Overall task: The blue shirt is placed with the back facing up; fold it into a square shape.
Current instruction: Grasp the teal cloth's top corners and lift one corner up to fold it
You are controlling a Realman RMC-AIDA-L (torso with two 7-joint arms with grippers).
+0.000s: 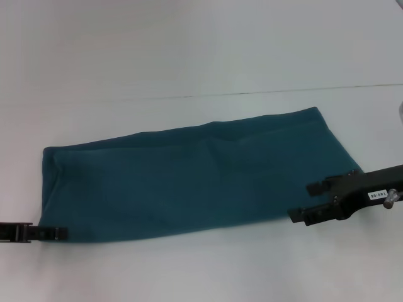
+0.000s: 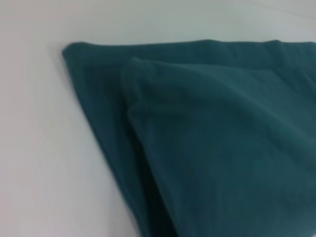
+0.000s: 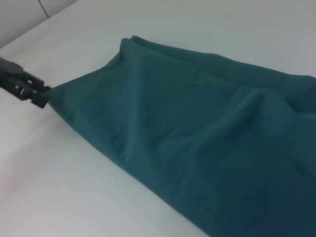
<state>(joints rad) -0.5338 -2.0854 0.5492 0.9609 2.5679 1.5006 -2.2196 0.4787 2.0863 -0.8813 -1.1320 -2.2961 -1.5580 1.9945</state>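
Lying flat on the white counter (image 1: 189,50), the big dark teal-blue soft knit shirt (image 1: 189,176) is already folded into a long band with layers stacked, stretching from left to right. It is not a square yet; I think the long band must be folded end over end. The left gripper (image 1: 60,233) sits at the band's near left corner and is open there. The right gripper (image 1: 305,201) is at the near right end, and its jaws are apart. Nothing else blocks the way.
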